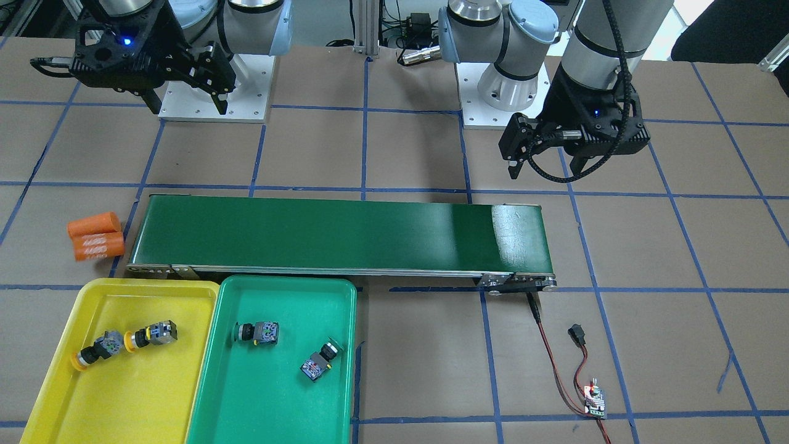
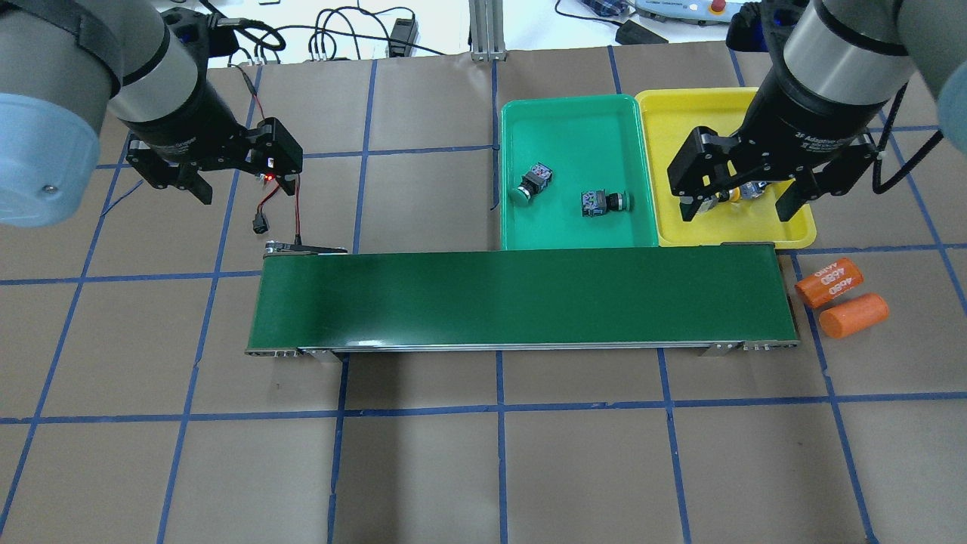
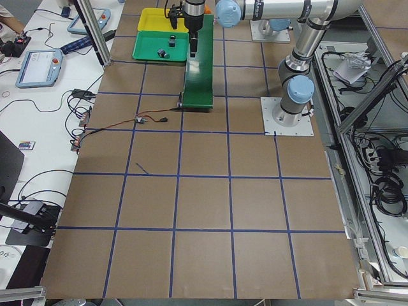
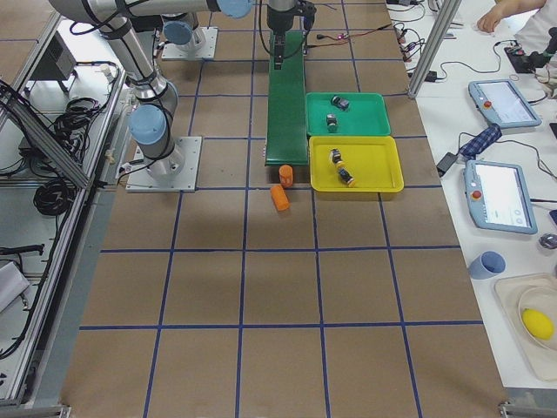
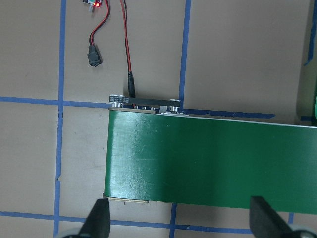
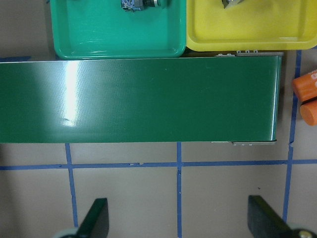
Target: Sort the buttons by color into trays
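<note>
Brown blue-taped table [image 1: 419, 154] — conveyor belt [image 1: 320, 234], yellow tray [image 1: 123, 394], green tray [image 1: 265, 401]

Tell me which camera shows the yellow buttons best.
Exterior front-facing: both yellow buttons sit unobstructed in the yellow tray. Overhead, the right gripper mostly hides them; exterior right shows them tiny; right wrist, a sliver.

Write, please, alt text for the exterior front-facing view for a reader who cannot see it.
Two yellow buttons lie in the yellow tray and two green buttons in the green tray, both trays in front of a long conveyor belt. Beyond it, the left gripper and right gripper hang open, holding nothing.
</note>
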Controlling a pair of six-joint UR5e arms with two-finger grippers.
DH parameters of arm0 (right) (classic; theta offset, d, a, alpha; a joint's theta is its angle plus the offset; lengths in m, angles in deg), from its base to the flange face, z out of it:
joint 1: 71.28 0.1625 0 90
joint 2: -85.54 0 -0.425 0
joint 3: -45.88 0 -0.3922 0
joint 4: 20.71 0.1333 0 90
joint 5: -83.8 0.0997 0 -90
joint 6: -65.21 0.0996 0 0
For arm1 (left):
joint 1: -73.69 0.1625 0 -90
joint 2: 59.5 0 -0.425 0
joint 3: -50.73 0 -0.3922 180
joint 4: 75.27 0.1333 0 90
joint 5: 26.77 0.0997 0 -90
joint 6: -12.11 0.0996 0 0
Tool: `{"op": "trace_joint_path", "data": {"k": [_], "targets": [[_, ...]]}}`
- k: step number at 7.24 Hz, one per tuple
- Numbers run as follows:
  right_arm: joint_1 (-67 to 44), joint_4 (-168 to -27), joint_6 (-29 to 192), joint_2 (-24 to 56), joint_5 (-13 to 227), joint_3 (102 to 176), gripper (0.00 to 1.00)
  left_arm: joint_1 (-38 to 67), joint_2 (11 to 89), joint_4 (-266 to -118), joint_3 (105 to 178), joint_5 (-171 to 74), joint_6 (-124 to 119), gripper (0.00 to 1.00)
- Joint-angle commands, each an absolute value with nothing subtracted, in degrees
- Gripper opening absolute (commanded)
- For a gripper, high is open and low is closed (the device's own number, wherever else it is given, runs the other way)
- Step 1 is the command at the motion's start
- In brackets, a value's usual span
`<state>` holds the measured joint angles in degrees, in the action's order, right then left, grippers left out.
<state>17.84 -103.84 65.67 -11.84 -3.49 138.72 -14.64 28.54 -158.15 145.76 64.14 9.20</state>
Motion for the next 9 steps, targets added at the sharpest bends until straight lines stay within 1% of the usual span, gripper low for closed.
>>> {"op": "trace_joint_path", "data": {"k": [1,9], "targets": [[17.84,-103.85,65.65,-11.84,-3.47,138.69,1.00,-14.64,28.48,-158.15,145.92,64.11,9.21,1.00],[17.93,-103.06,65.74,-11.93,-8.57,139.05,1.00,-14.64,28.48,-158.07,145.92,64.11,9.29,1.00]]}}
